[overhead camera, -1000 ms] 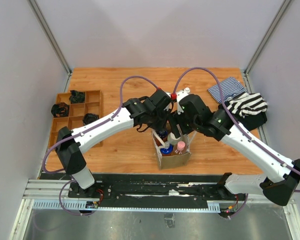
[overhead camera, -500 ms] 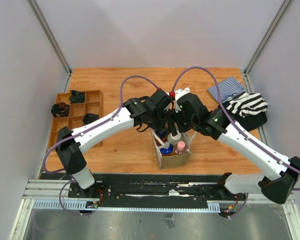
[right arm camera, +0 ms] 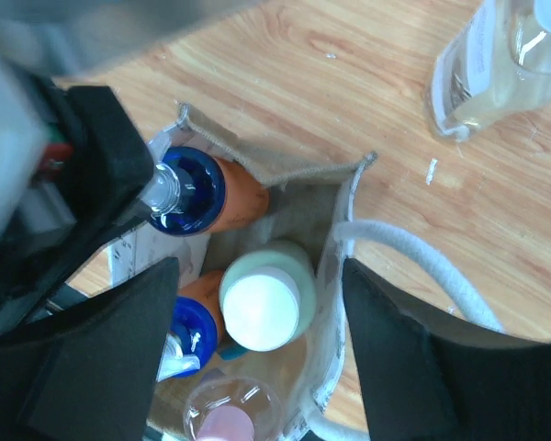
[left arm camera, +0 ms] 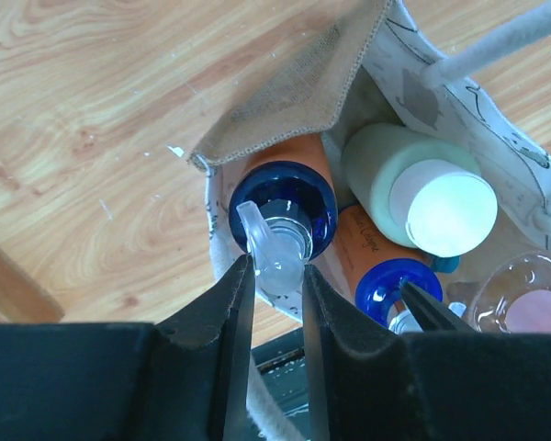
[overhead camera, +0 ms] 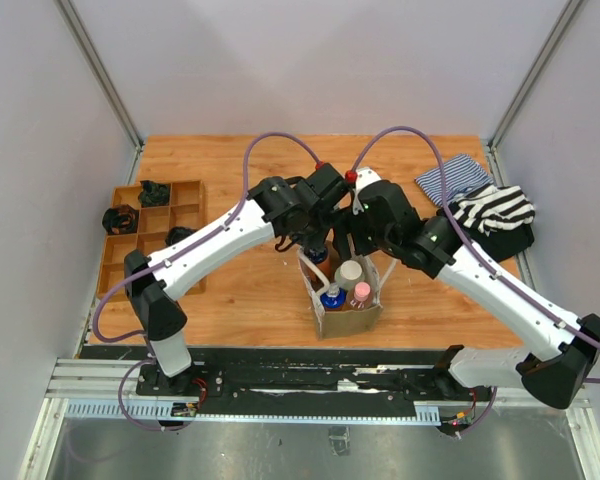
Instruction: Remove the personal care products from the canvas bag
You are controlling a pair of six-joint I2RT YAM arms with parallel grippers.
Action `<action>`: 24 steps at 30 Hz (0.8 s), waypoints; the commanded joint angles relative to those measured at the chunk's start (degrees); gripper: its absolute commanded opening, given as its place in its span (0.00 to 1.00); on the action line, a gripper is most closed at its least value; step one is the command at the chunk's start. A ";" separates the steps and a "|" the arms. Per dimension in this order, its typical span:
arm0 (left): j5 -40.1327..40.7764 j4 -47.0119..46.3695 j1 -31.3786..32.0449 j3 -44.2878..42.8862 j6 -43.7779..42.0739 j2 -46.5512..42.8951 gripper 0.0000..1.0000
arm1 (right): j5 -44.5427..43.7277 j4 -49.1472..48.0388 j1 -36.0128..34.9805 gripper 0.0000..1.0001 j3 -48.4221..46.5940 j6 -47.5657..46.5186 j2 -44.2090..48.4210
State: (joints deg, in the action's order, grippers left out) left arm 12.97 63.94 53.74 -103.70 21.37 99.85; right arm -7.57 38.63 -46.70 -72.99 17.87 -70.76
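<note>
The canvas bag (overhead camera: 348,320) stands near the table's front edge. It holds an orange bottle with a blue top (left arm camera: 285,207), a second orange bottle with a blue top (left arm camera: 390,289), a cream bottle with a wide white cap (right arm camera: 262,308) and a pink-capped bottle (right arm camera: 225,427). My left gripper (left arm camera: 275,268) is shut on the clear pump head of the first orange bottle, at the bag's far left corner. My right gripper (right arm camera: 257,303) is wide open above the cream bottle and touches nothing. A clear bottle (right arm camera: 496,64) stands on the table beyond the bag.
A brown wooden compartment tray (overhead camera: 150,235) with black coiled items (overhead camera: 120,218) sits at the left. Striped cloths (overhead camera: 490,207) lie at the far right. The bag's white handle (right arm camera: 413,257) loops under my right finger. The two wrists are close together over the bag.
My left gripper has shifted a little toward the far side, still at the orange bottle's pump. My right gripper has pulled back from the bag's mouth, so the cream bottle's cap shows more.
</note>
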 commanded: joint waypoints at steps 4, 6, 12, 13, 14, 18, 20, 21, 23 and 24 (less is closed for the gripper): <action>7.13 -2.89 0.61 -18.71 -2.59 1.65 0.00 | 6.55 5.25 -1.82 0.71 3.40 -6.35 -4.44; 8.74 -0.36 0.62 -24.21 -2.89 3.48 0.01 | 7.44 5.19 -1.82 0.70 3.76 -6.29 -5.14; 14.20 3.52 0.58 -35.76 -4.10 6.00 0.01 | 8.45 5.21 -1.91 0.70 5.81 -5.08 -5.19; 14.56 3.33 0.42 -35.88 -4.18 5.65 0.01 | 8.23 5.19 -1.92 0.70 6.19 -4.76 -4.39; 14.49 2.93 0.22 -35.68 -4.07 5.20 0.01 | 8.24 5.02 -1.97 0.71 6.60 -4.51 -3.48; 14.18 1.56 -0.41 -33.99 -3.95 3.56 0.01 | 7.88 4.03 -2.01 0.76 7.60 -3.90 1.10; 14.74 1.13 -0.70 -33.46 -3.96 3.06 0.01 | 7.81 3.14 -1.94 0.79 8.20 -3.97 3.11; 15.02 1.19 -0.99 -33.56 -4.09 2.92 0.00 | 7.57 3.03 -1.99 0.80 8.40 -4.09 3.58; 15.71 1.29 -1.68 -33.58 -4.07 2.62 0.01 | 6.67 3.00 -1.93 0.80 8.62 -4.38 3.28; 16.18 1.34 -2.07 -33.63 -4.12 2.36 0.01 | 6.49 2.96 -1.92 0.80 8.80 -4.42 2.70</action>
State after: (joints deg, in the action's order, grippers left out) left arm 25.69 70.02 52.90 -136.57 17.98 105.06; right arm -0.45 41.58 -48.07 -64.62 14.06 -68.82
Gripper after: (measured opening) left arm 0.263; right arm 0.800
